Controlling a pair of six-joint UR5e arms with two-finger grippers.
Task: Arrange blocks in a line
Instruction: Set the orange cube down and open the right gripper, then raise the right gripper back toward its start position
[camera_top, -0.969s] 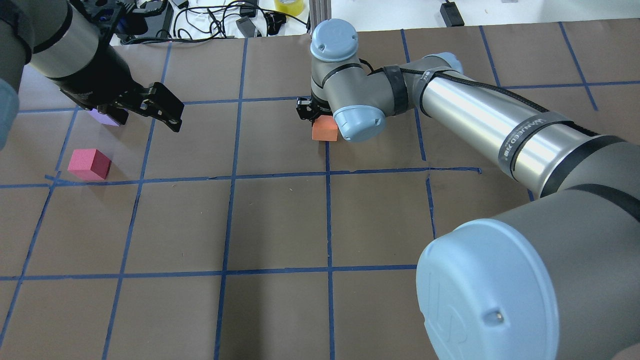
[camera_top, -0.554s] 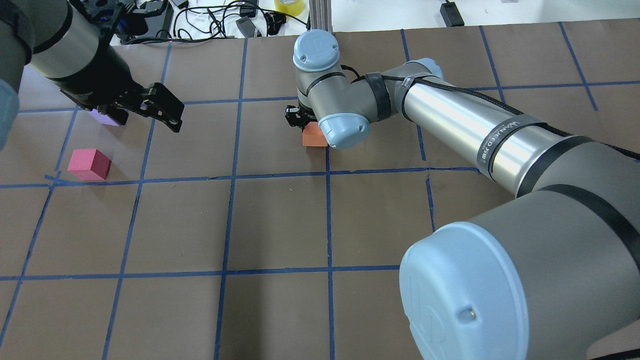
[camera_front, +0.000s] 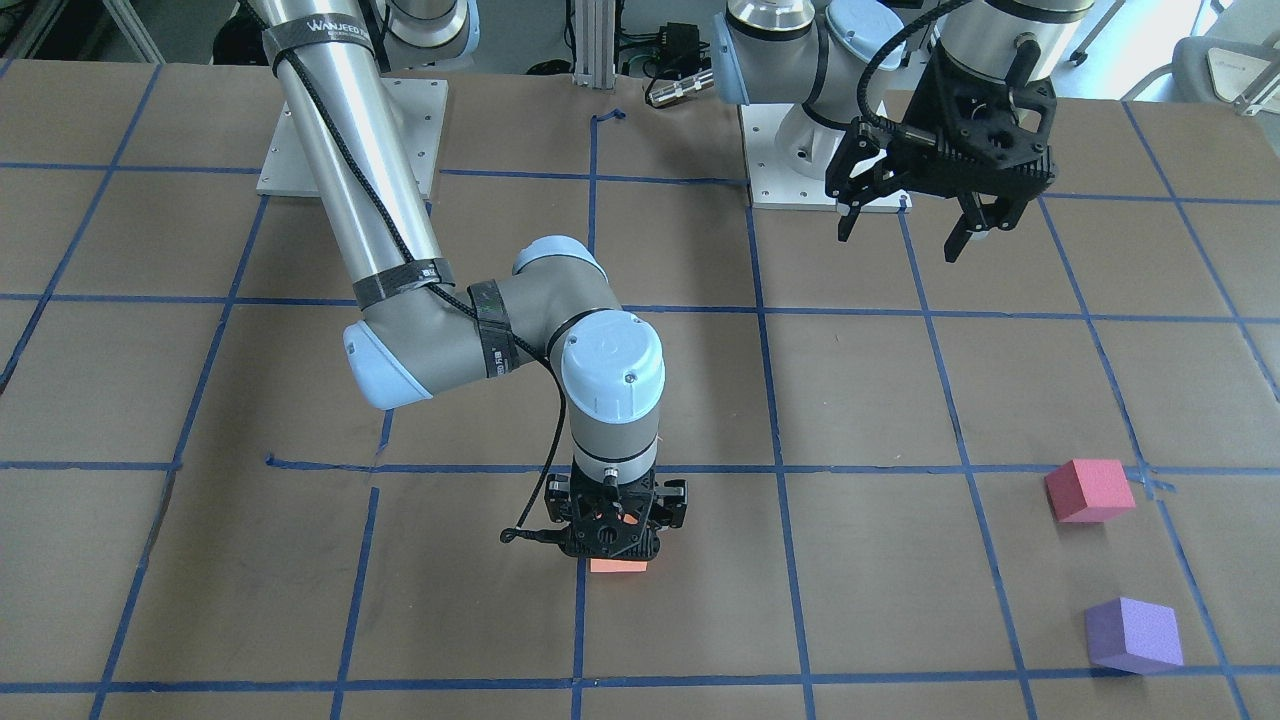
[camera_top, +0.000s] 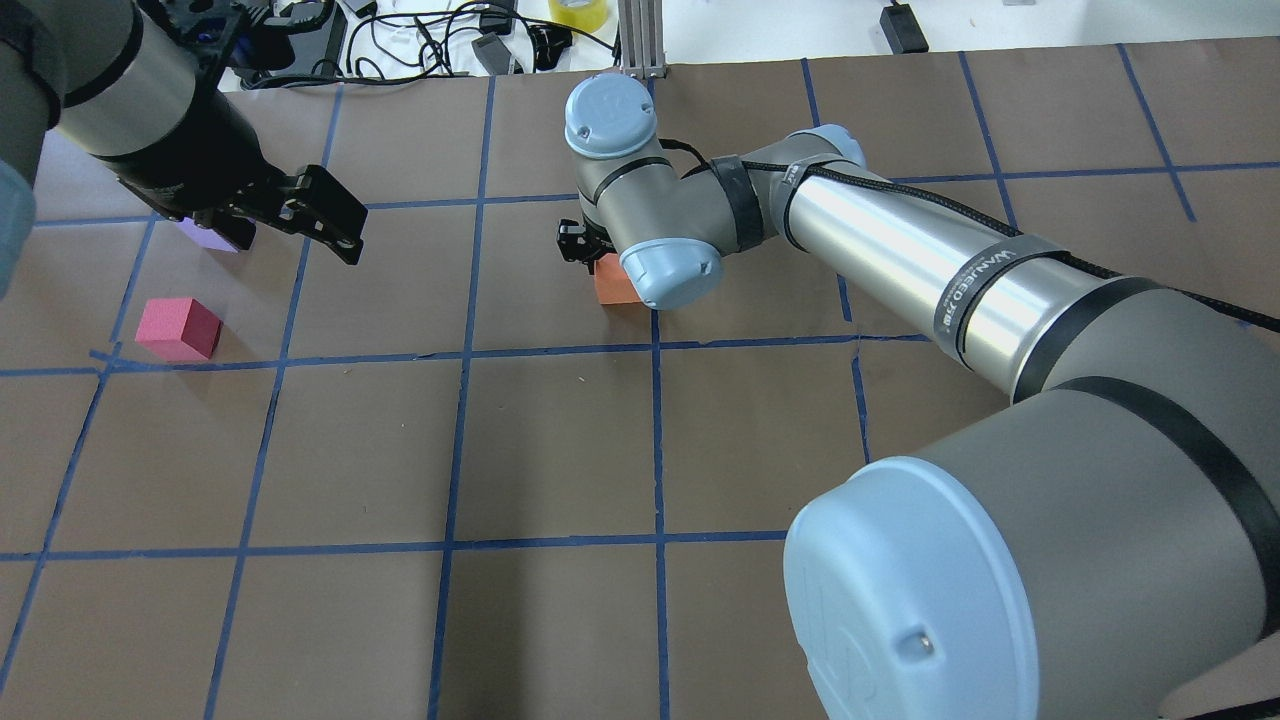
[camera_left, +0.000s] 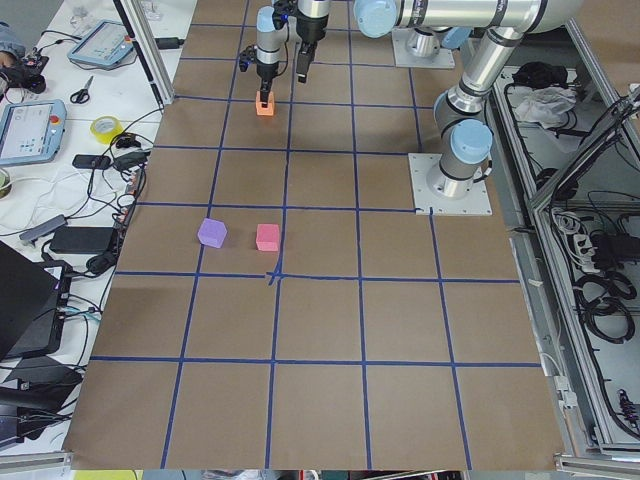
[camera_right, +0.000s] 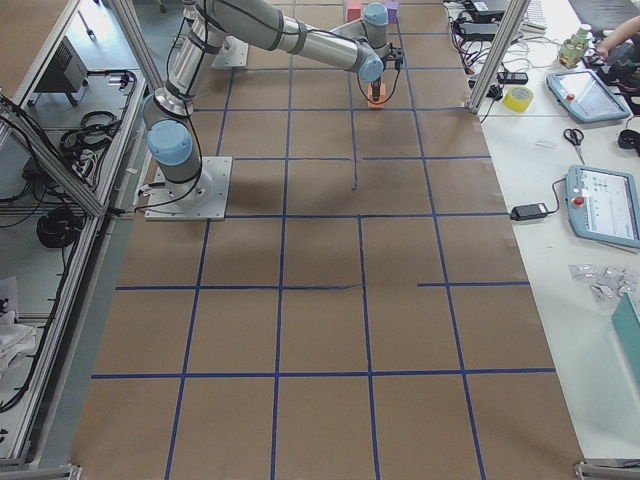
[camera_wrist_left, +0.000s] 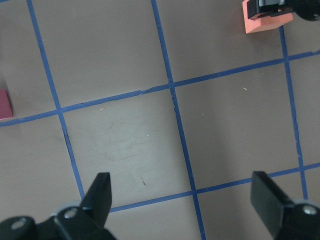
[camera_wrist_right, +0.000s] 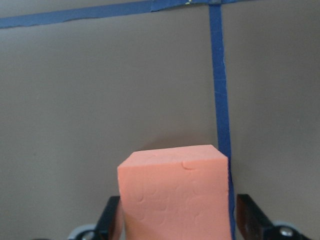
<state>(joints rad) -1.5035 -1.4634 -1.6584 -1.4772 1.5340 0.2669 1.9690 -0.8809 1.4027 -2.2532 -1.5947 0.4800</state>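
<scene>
My right gripper (camera_front: 617, 548) is opening and letting go of the orange cube (camera_front: 618, 566) low over the table beside a blue tape line. In the right wrist view the orange cube (camera_wrist_right: 175, 195) sits between the two fingers (camera_wrist_right: 252, 215). The pinkish-red cube (camera_top: 178, 328) and the purple cube (camera_front: 1133, 634) lie apart on the table's left part. In the overhead view my left arm partly hides the purple cube (camera_top: 205, 236). My left gripper (camera_front: 905, 235) is open, empty and high above the table, nearer the robot's base than these two cubes.
Blue tape grid lines cross the brown table (camera_top: 550, 450). Cables and devices (camera_top: 430, 40) and a yellow tape roll (camera_top: 578, 10) lie beyond the far edge. An aluminium post (camera_top: 635, 35) stands there. My right arm's long link (camera_top: 900, 260) spans the table's right half.
My right gripper has carried the orange cube leftward in the overhead view, toward the other two cubes. The left arm and the two other cubes have not moved.
</scene>
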